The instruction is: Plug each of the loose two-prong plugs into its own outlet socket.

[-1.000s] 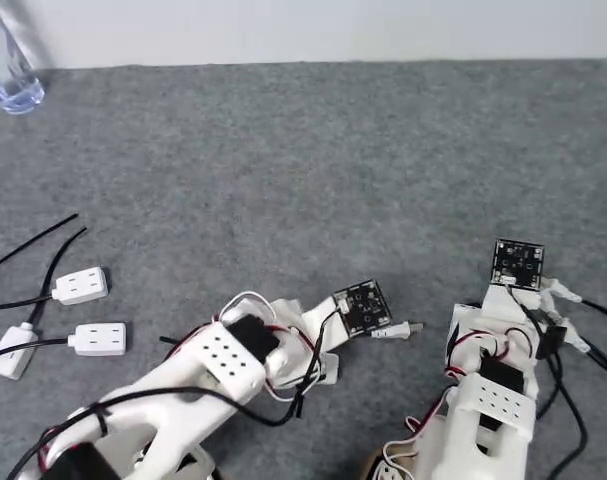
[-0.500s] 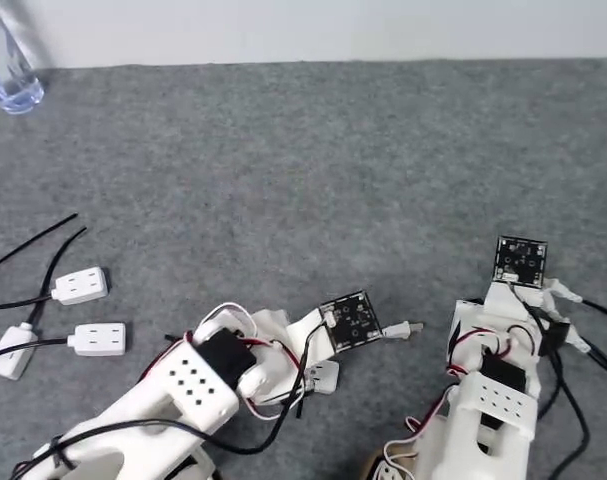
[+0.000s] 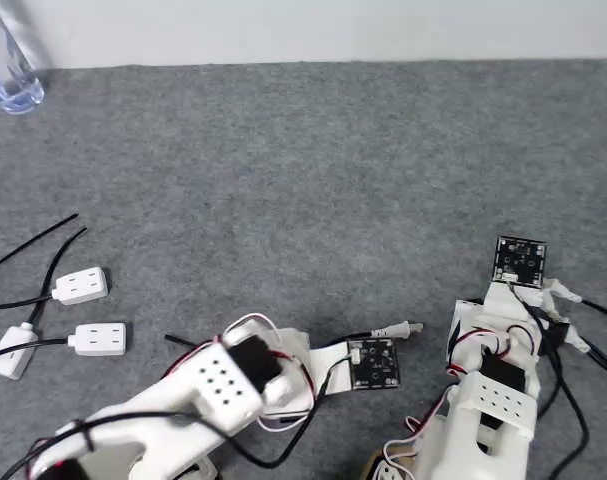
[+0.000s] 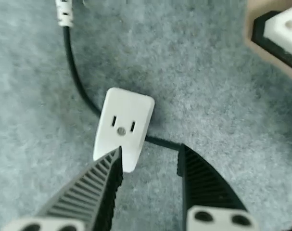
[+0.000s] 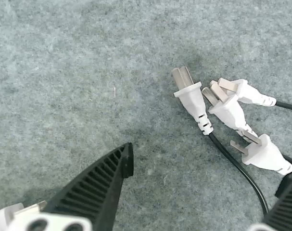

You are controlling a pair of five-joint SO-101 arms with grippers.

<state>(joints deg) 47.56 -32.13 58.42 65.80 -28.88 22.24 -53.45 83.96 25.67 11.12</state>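
1. Left wrist view: the left gripper (image 4: 148, 159) hangs low over a white outlet socket (image 4: 122, 126) that lies face-up on the grey table (image 4: 222, 96). Its jaws are moderately parted and hold nothing. One fingertip (image 4: 112, 166) overlaps the socket's near corner, and the other fingertip stands beside the black cord (image 4: 78, 82) that passes behind the socket.
2. High view: the left arm (image 3: 223, 380) lies across that same spot at the table's front. A lone plug (image 3: 397, 329) rests between the two arms, its prongs pointing toward the right arm (image 3: 498, 390).
3. High view, far side: three more sockets lie close together at the table's left, well apart from both arms, each trailing a black lead. A clear glass (image 3: 11, 85) stands at the far-left corner.
4. Right wrist view: the right gripper (image 5: 210, 167) is spread wide and empty above the carpet. Four white two-prong plugs (image 5: 228, 109) lie bunched just beyond its fingers, two of them touching, with their prongs fanned in different directions.
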